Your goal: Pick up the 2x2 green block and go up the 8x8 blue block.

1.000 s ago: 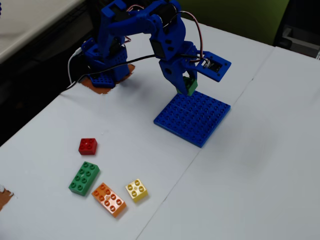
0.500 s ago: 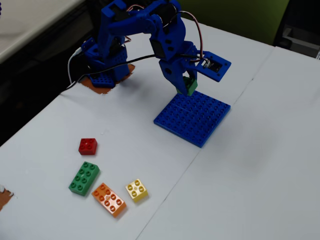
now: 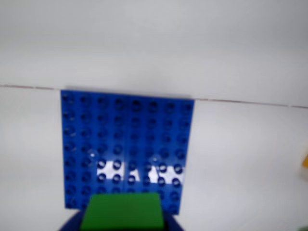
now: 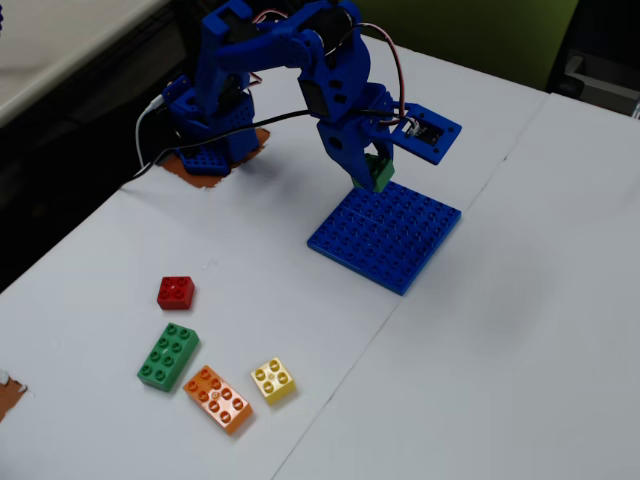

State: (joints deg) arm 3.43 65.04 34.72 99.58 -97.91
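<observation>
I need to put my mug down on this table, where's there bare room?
In the fixed view, the table is bare right of the 8x8 blue block, down to the near edge. Crowded: near left, where the red brick, long green brick, orange brick and yellow brick cluster, and beneath the gripper holding the 2x2 green block.

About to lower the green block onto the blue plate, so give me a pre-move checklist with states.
1. Green block held in the gripper: ok.
2. Block over the blue plate: ok in the fixed view, near its far edge.
3. Block clear of the plate, not yet seated: ok.
4. Plate studs free of other bricks: ok.
5. Block squared to the stud rows: cannot tell; the wrist view is blurred.
6. Loose bricks, such as the red brick, away from the plate: ok.
</observation>
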